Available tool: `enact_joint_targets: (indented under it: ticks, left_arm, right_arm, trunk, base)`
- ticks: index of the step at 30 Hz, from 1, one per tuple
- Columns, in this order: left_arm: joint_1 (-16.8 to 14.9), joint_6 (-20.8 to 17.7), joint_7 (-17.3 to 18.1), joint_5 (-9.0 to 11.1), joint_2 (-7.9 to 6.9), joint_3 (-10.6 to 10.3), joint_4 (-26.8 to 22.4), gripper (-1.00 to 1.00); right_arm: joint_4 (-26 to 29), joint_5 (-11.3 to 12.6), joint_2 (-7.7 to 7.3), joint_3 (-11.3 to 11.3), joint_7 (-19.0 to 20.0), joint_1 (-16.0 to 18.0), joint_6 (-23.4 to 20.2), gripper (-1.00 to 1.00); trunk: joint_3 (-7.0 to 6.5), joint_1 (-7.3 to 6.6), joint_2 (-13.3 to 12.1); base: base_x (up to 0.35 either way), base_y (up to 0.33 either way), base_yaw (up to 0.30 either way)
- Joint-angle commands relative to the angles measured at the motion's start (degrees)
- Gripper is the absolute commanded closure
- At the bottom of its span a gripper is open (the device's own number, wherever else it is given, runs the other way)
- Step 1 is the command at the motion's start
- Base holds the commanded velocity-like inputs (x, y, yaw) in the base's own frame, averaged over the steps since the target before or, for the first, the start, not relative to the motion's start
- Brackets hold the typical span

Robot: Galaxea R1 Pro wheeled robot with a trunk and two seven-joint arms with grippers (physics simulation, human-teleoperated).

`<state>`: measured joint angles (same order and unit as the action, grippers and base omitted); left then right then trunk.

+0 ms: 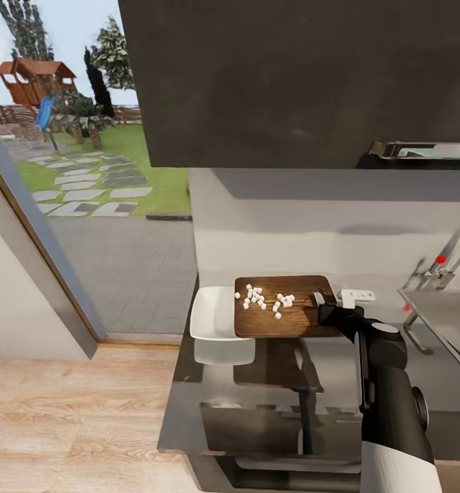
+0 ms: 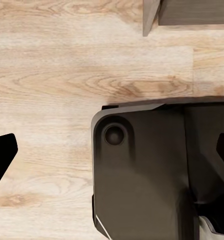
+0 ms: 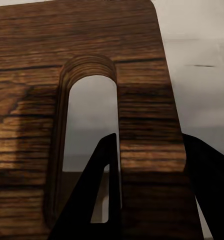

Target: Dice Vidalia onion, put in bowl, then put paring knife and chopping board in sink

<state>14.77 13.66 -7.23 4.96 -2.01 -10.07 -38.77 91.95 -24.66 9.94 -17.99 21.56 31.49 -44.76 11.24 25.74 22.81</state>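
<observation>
grey counter (image 1: 394,370) runs under a dark wall cupboard (image 1: 291,75), beside a tall window on a garden. on it the chopping board (image 1: 285,316) carries the diced onion (image 1: 263,299) in white bits, and its far end overlaps the white bowl (image 1: 209,311). the right pincer (image 3: 147,200) has its fingers (image 3: 99,190) astride the bar of wood beside the handle slot (image 3: 87,145), seemingly clamped on the board. dicing looks done; judging by this, tipping the pieces into the bowl is the step in hand, with board and knife left to go to the sink (image 1: 449,315) at the right. a red sliver in the basin may be the knife. the faucet (image 1: 445,263) stands near that route. the left pincer's tips (image 2: 2,157) hang spread apart and empty over wooden floor (image 2: 52,60).
</observation>
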Motion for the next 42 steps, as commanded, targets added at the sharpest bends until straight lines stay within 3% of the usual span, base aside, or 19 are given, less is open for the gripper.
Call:
enact_joint_targets:
  ticks: [1, 14, 42]
  left_arm:
    - [-0.01, 0.09, -0.51, 0.55, -0.10, -0.48, -0.08, -1.00]
    - [-0.01, 0.13, -0.51, 0.53, -0.10, -0.48, -0.08, -1.00]
    - [-0.01, 0.11, -0.51, 0.52, -0.10, -0.48, -0.08, -1.00]
  right_arm:
    - [0.07, -0.56, 0.06, -0.11, 0.58, 0.06, -0.17, 1.00]
    - [0.07, -0.49, 0.06, -0.11, 0.58, 0.06, -0.62, 1.00]
    - [0.07, -0.47, 0.06, -0.15, 0.67, 0.06, -1.65, 1.00]
  trunk:
    - [0.02, 0.04, 0.11]
    - [-1.13, 0.04, 0.11]
    - [-1.88, 0.04, 0.11]
  base:
    - [0.000, 0.000, 0.000]
    - [0.000, 0.152, 0.000]
    - [0.008, 0.021, 0.000]
